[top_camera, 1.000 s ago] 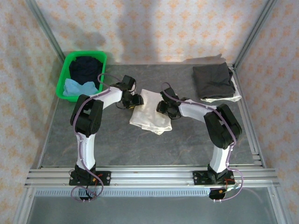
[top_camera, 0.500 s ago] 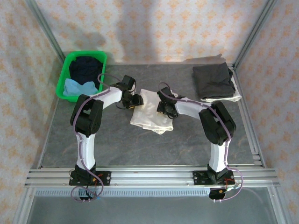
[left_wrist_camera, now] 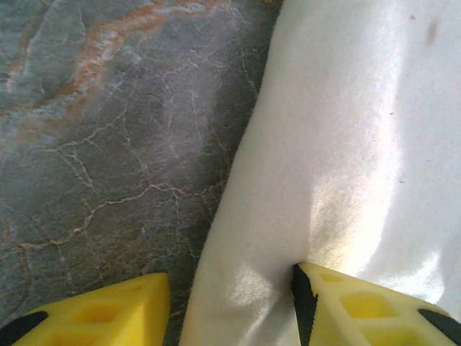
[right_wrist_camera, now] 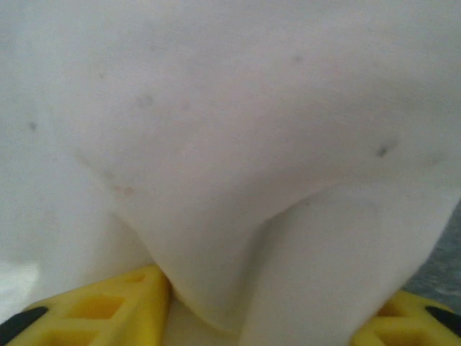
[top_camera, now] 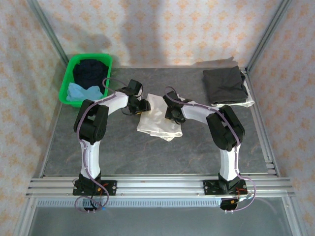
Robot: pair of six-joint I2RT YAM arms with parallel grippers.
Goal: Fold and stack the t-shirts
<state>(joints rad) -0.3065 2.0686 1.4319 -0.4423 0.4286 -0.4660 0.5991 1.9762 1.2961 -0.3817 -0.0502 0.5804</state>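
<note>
Top external, near to far: mid-table [top_camera: 123, 152] the white tee [top_camera: 156, 124] lies part-folded, with the L gripper [top_camera: 142, 105] at its left edge and the R gripper [top_camera: 169, 113] on its far-right part. Left wrist: jaws approx half apart astride the folded edge, one finger [left_wrist_camera: 101, 313] over stone, the other on cloth, nothing pinched. Right wrist: jaws apart w/ a hump of cloth filling the gap; can't tell if it's clamped.

Risks, my read:
- L closes on the top layer only, so the fold peels open.
- R drags the bunch, creasing or skewing the tee.
- Uneven lift btwn the arms twists it.

Far right, grey tee [top_camera: 224, 84] tops the stack. Far left, basket [top_camera: 91, 57] w/ navy tee [top_camera: 89, 71] & blue tee [top_camera: 78, 92].
</note>
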